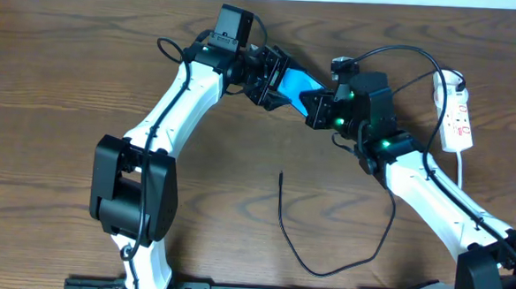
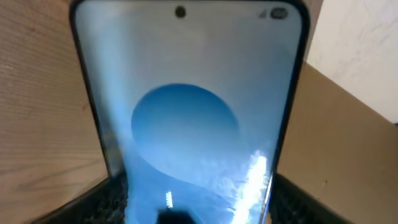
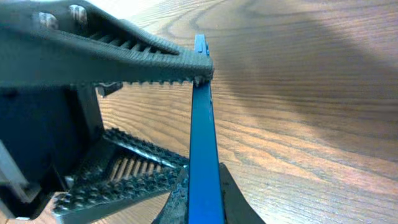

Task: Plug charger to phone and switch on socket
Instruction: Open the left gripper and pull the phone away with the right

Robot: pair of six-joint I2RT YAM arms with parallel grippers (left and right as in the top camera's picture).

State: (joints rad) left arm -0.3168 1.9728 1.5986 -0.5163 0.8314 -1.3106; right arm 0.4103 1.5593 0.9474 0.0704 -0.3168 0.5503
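Left claw [image 1: 270, 77] stands wide and clamps the phone [image 1: 298, 82] by its sides near the back of the table [image 1: 58, 81]. The charger [image 1: 281, 199] lies loose on the wood nearer the front, its tip well apart from the phone. Right claw [image 1: 318, 110] sits at the phone's other end with jaws shut, gripping the phone's edge; a shove or squeeze there may twist the phone out of the left hold, and with both claws crowded here the plug lies unfetched and the socket [image 1: 460, 115], far right, unswitched.
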